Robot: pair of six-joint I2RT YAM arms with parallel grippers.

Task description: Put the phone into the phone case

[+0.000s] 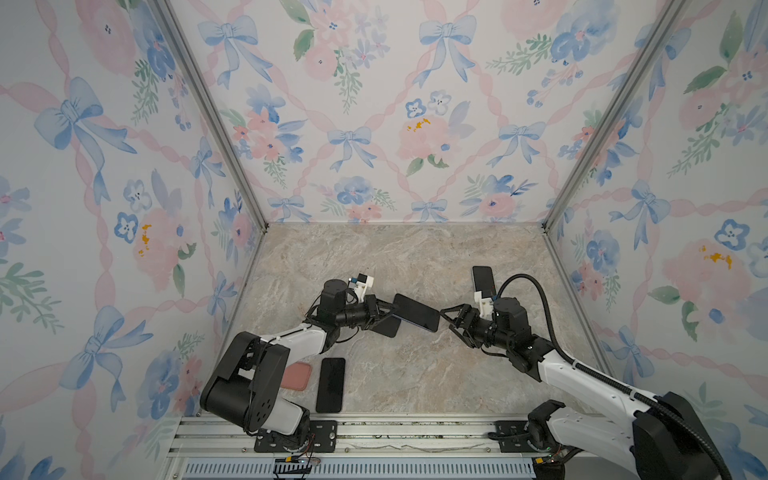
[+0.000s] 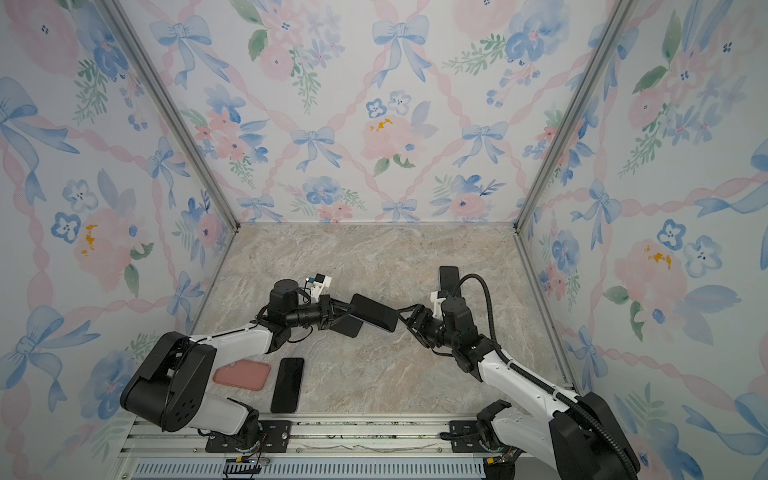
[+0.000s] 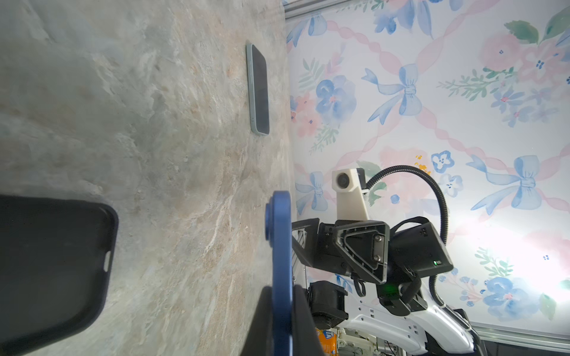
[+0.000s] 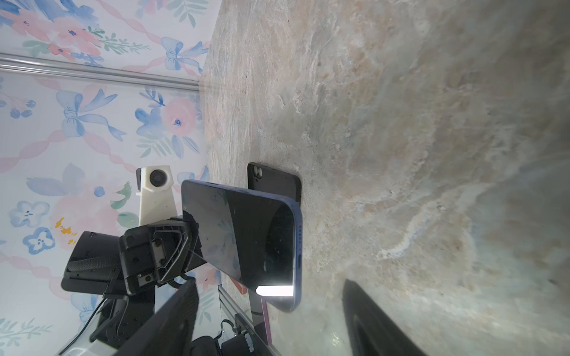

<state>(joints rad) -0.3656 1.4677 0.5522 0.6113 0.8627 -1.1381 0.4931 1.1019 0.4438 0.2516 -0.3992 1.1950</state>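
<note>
Pink rounded silicone case and a black slab phone lie side by side near the marble table's front edge. Farther in, the left gripper is clamped on one end of the blue-framed phone, which is raised and tilted over the black phone case. The right gripper gapes just beside its other end. Beyond lies a pale-green-edged phone.

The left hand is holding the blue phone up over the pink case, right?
Not quite. The left hand is holding the blue phone up over the black case, not the pink one, as both top views show. The pink case lies apart, near that arm's base.
</note>
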